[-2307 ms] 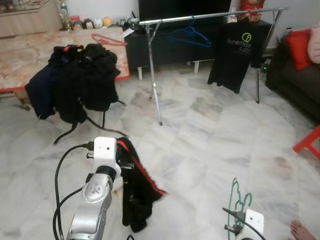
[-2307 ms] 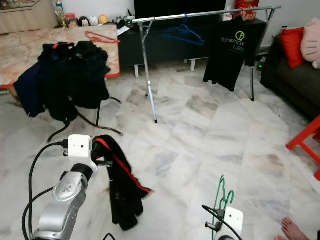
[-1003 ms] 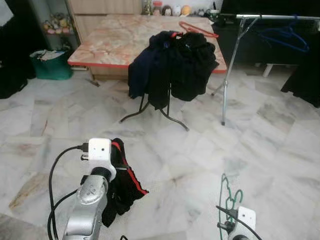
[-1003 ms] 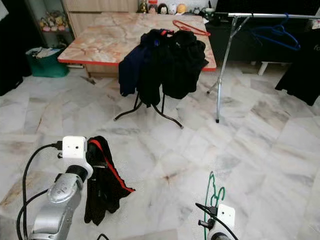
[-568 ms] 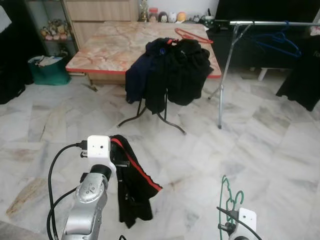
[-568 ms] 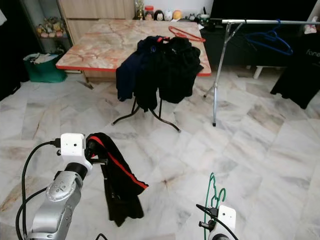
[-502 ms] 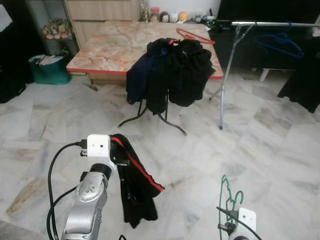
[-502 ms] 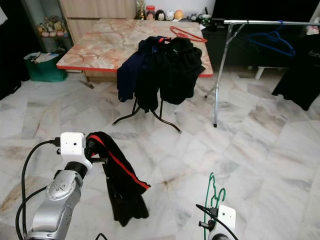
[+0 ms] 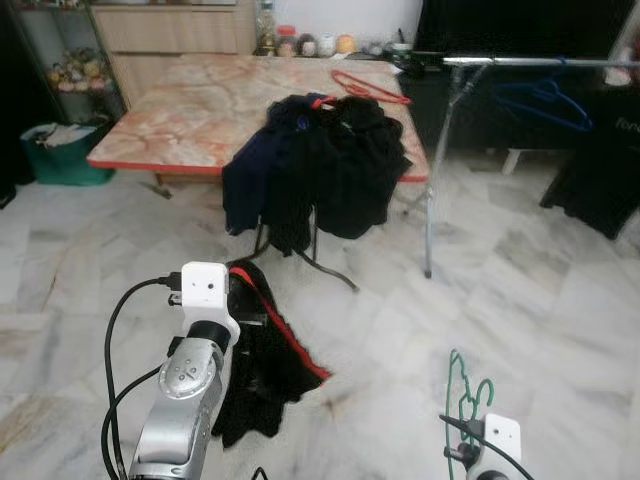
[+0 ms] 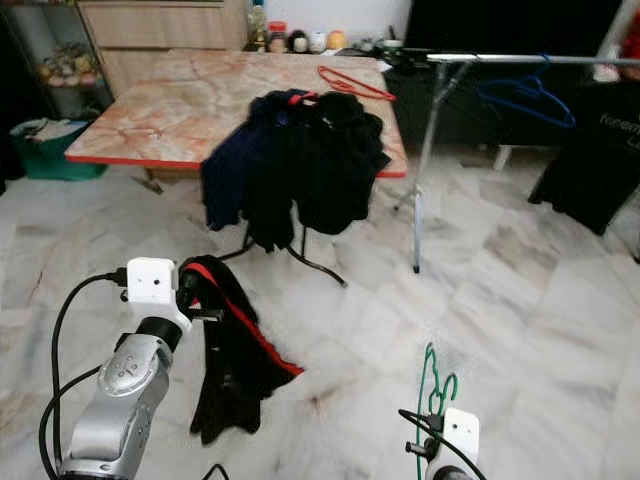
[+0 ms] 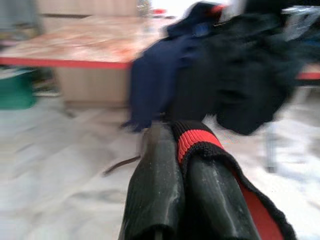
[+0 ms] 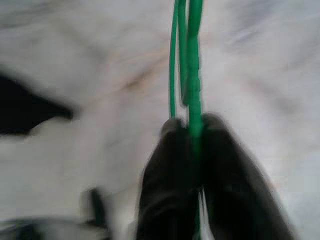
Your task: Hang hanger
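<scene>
A humanoid robot stands on a pale marble floor [image 9: 520,300] with both arms loaded; the left gripper [image 11: 181,165] has its two black fingers pressed together on a black garment with a red stripe [image 9: 268,375], which hangs limp from the raised wrist toward the floor; the right gripper [image 12: 192,145] is low at the robot's right side, its fingers clamped on a thin green wire hanger [image 9: 464,395] that stands upright above the wrist, one shoulder end uppermost, hook out to the right.

Ahead, a heap of dark clothes on a small metal stand [image 9: 315,170] sits just in front of the near edge of a marble-topped table with red edging [image 9: 170,110]; a red hanger [image 9: 368,88] lies near the table's far right corner; to the right a silver clothes rail [image 9: 540,62] carries a blue hanger [image 9: 545,100] and a black T-shirt [image 10: 590,160] at its right end.

The green hanger looks light and springy, likely to flex or twist if squeezed at one wire; a hold low on the neck or shoulder, as now, seems to leave the hook free for the rail; the garment is soft and shapeless, apt to slide off smooth fingers unless pinched at its thick ribbed band; the rail stands well apart, so a walk appears to remain.
</scene>
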Controlling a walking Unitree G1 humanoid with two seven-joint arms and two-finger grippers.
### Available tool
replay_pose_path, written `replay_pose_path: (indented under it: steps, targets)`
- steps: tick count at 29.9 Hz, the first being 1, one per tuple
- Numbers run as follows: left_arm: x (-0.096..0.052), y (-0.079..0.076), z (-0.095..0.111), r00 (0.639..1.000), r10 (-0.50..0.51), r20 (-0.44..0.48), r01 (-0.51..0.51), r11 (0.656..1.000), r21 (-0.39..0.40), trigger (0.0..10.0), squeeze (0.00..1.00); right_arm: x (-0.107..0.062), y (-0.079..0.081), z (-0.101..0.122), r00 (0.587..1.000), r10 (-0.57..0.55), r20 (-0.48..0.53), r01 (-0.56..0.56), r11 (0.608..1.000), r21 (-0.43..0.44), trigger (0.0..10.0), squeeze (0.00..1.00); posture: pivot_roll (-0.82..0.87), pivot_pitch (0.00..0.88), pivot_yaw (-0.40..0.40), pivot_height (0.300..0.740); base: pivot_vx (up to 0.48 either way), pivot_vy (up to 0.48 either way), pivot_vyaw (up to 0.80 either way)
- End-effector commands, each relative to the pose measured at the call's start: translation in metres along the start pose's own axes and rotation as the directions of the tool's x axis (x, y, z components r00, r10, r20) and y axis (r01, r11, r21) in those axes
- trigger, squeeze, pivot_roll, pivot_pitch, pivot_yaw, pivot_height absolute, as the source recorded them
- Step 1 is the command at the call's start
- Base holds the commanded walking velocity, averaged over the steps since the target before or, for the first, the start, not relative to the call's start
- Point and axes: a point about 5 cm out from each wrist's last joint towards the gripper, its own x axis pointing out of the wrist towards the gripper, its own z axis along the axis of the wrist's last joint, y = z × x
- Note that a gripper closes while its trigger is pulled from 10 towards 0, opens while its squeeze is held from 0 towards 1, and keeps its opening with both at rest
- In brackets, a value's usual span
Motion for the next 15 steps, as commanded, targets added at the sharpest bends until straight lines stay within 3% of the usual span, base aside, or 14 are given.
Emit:
replay_pose_path:
  steps: [1, 15]
  targets:
    - [0.0037, -0.0083, 0.0105, 0.998, -0.018, 0.052, 0.018, 1.0, -0.005, 10.0, 0.0, -0.0022, -0.0106, -0.0027, 1.0, -0.024, -0.011, 0.024, 1.0, -0.008, 10.0, 0.0, 0.04, 0.0, -0.026, 0.716, 0.304, 0.0, 0.0]
    - [0.0041, -0.0063, 0.0108, 0.999, -0.01, 0.053, 0.01, 1.0, -0.002, 10.0, 0.0, -0.002, -0.0105, -0.0019, 1.0, -0.023, -0.008, 0.023, 1.0, -0.002, 10.0, 0.0, 0.04, 0.0, -0.026, 0.716, 0.305, 0.0, 0.0]
